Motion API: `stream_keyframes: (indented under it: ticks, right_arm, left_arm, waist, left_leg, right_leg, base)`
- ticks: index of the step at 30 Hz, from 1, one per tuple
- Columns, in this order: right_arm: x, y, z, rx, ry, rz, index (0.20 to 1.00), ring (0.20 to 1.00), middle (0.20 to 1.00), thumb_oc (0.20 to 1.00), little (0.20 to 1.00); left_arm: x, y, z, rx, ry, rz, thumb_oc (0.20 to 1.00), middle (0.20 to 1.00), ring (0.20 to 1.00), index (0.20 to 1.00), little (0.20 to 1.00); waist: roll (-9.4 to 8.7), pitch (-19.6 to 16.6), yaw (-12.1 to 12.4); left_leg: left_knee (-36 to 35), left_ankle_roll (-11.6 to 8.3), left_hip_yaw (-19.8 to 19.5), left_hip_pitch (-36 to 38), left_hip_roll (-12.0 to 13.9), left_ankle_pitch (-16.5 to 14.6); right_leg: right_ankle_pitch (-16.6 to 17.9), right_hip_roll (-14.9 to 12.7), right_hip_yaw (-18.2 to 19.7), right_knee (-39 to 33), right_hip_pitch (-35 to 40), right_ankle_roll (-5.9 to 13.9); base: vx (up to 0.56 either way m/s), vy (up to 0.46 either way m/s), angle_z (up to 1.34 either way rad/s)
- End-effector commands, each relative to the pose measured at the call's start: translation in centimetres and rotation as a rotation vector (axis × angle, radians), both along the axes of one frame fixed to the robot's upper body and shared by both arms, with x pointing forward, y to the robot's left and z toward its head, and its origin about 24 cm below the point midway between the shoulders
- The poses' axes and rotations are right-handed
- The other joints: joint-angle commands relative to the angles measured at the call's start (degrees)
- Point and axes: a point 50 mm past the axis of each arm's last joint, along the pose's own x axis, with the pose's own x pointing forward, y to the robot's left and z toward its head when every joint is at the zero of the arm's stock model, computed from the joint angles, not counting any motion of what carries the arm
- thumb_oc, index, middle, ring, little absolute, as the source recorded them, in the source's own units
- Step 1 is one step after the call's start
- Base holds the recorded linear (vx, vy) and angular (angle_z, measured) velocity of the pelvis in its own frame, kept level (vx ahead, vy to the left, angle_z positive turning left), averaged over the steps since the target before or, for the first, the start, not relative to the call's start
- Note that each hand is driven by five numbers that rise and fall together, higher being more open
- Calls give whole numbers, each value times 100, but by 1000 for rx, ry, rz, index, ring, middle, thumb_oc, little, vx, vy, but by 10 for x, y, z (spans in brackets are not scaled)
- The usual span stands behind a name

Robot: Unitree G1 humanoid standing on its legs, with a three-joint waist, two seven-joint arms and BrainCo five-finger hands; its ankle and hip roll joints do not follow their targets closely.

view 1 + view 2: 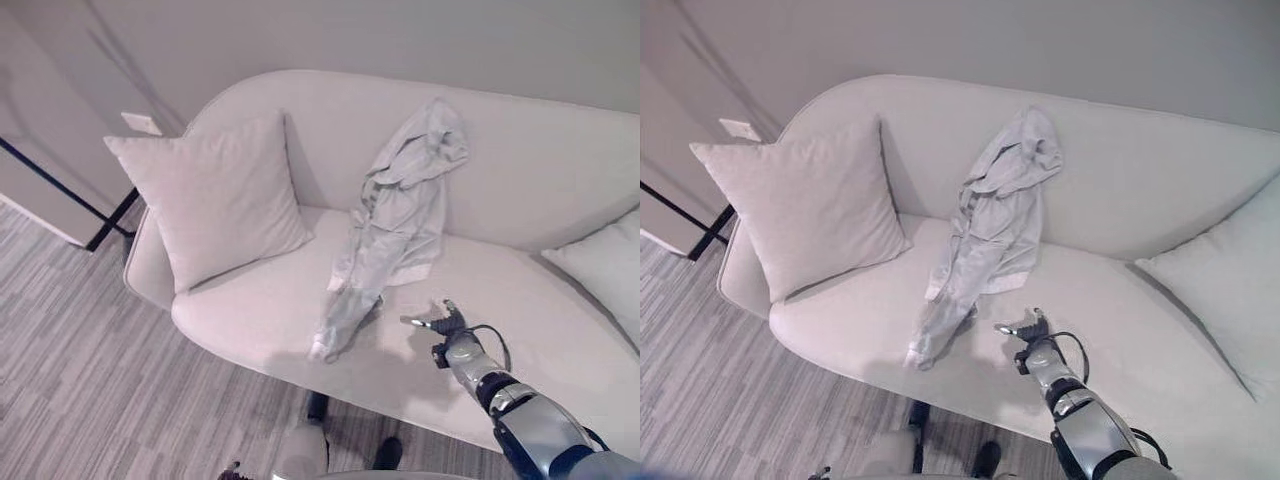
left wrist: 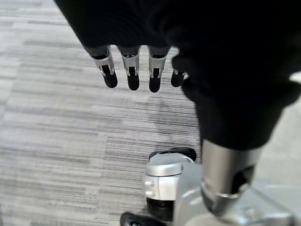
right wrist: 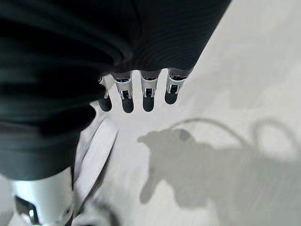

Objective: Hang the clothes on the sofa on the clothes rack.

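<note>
Garment (image 1: 400, 215) of pale grey drapes from the sofa (image 1: 520, 170) backrest down across the seat, one sleeve trailing to the front edge. Bare seat lies on either side of it, between the left cushion (image 1: 210, 195) and the right cushion (image 1: 1230, 285). Right hand (image 1: 440, 320) hovers just beside the hem, fingers straight, holding nothing. Left hand (image 2: 136, 70) hangs over the floor (image 2: 56, 122), fingers relaxed.

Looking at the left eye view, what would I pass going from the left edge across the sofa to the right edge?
Square pale cushion → crumpled light grey garment draped from the backrest onto the seat → robot's right hand over the seat → second pale cushion at the right edge.
</note>
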Motion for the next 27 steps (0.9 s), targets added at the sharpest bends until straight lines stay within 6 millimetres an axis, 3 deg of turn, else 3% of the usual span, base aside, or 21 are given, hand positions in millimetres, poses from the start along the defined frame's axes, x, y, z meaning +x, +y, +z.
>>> stream_keyframes:
  ticks: [1,3,5,9,15,19,24,27]
  right_arm:
    - [16,-5,17,-18,-71,-23,1000,1000,1000,1000,1000]
    - [18,0,18,-17,-67,-31,1000,1000,1000,1000,1000]
    - [28,-16,30,-61,-73,-131,1000,1000,1000,1000,1000]
    - [37,-40,49,-167,-70,-256,1000,1000,1000,1000,1000]
    - [41,-67,66,-89,-84,-453,1000,1000,1000,1000,1000]
    - [43,-71,70,-22,-113,-514,1000,1000,1000,1000,1000]
    - [49,-61,73,8,-134,-493,1000,1000,1000,1000,1000]
    - [43,-57,66,-23,-29,-462,1000,1000,1000,1000,1000]
  left_arm:
    - [14,-24,-3,-29,-12,-64,1000,1000,1000,1000,1000]
    - [18,-21,-2,-15,-22,-65,1000,1000,1000,1000,1000]
    - [29,-23,1,8,-53,-150,1000,1000,1000,1000,1000]
    - [56,-36,7,22,-123,-312,1000,1000,1000,1000,1000]
    - [93,-43,20,73,-221,-466,1000,1000,1000,1000,1000]
    - [99,-40,22,103,-233,-461,1000,1000,1000,1000,1000]
    - [102,-33,23,134,-233,-413,1000,1000,1000,1000,1000]
    - [117,-41,29,126,-287,-429,1000,1000,1000,1000,1000]
  waist:
    - [-88,19,199]
    - [-148,102,295]
    - [-190,307,535]
    - [-145,636,793]
    - [-75,958,1021]
    - [-94,981,1092]
    - [-144,993,1162]
    - [-16,1148,1307]
  left_leg:
    - [-88,-3,-57,-187,148,140]
    - [-37,3,-144,-292,118,116]
    - [117,8,-317,-583,31,68]
    - [423,25,-547,-1009,-91,10]
    - [657,17,-830,-1337,-268,-234]
    - [685,42,-871,-1434,-365,-288]
    - [809,109,-909,-1534,-491,-411]
    - [969,150,-898,-1760,-619,-485]
  right_leg:
    - [255,-554,332,-302,88,551]
    - [275,-571,260,-302,35,566]
    - [316,-611,139,-302,-92,603]
    - [340,-710,-74,-144,-315,639]
    - [150,-822,-270,69,-482,696]
    - [113,-876,-353,79,-500,719]
    - [42,-975,-460,239,-530,745]
    - [144,-1122,-576,403,-754,827]
  base:
    - [-17,61,10]
    - [-33,39,22]
    - [-82,64,33]
    - [-75,42,40]
    - [33,3,24]
    - [64,40,18]
    - [73,58,16]
    - [22,85,13]
